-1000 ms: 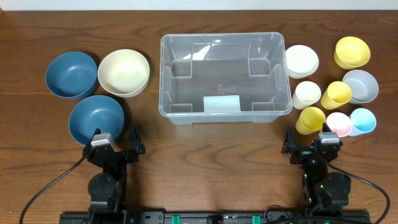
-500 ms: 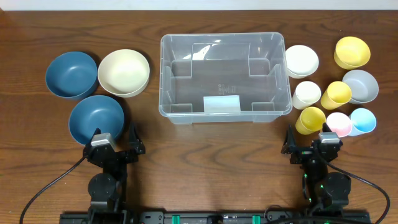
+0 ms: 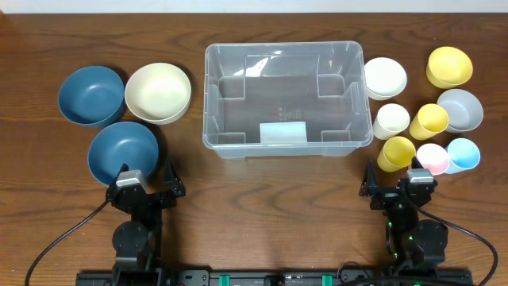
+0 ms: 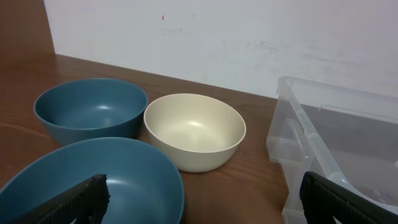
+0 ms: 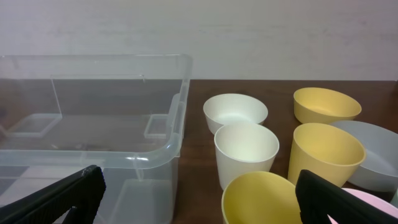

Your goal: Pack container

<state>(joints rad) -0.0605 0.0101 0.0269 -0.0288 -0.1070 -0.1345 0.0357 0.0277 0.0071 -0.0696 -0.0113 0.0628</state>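
Note:
The container (image 3: 282, 99) is a large clear plastic bin with a pale label, standing empty at the table's middle back. It also shows in the left wrist view (image 4: 336, 137) and the right wrist view (image 5: 93, 124). My left gripper (image 3: 145, 184) is open and empty near the front left, just in front of a blue bowl (image 3: 122, 151); the left wrist view (image 4: 202, 205) shows its jaws apart. My right gripper (image 3: 394, 183) is open and empty near the front right, just in front of a yellow cup (image 3: 396, 152); the right wrist view (image 5: 199, 199) shows its jaws apart.
Left of the bin stand a second blue bowl (image 3: 91, 95) and a cream bowl (image 3: 158, 92). Right of it stand a white bowl (image 3: 385, 77), yellow bowl (image 3: 449, 66), grey bowl (image 3: 460, 110), white cup (image 3: 391, 121), yellow cup (image 3: 429, 121), pink cup (image 3: 433, 158) and light blue cup (image 3: 463, 155).

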